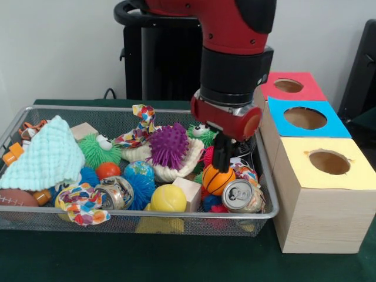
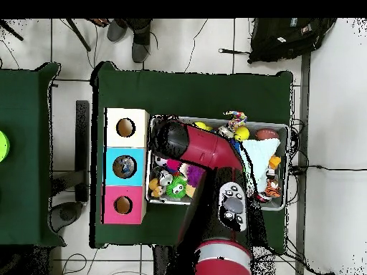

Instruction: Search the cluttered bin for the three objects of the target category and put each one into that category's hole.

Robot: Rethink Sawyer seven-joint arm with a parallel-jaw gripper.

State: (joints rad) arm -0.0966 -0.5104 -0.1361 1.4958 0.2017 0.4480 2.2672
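We have the gripper (image 1: 221, 160) down in the right part of the wire bin (image 1: 265, 176), its tips right at the small basketball (image 1: 216, 179); we've told them to close, but can't tell whether they're clamped on it. Target category isn't evident, so we're guessing balls. To do this well: go in vertically, clear the soda can (image 1: 242, 195) beside it, lift straight before swinging right. Count: three holes, pink (image 1: 288, 86), blue (image 1: 305, 118), yellow (image 1: 329, 162); two cans; one mint cloth (image 1: 41, 154), centre left.
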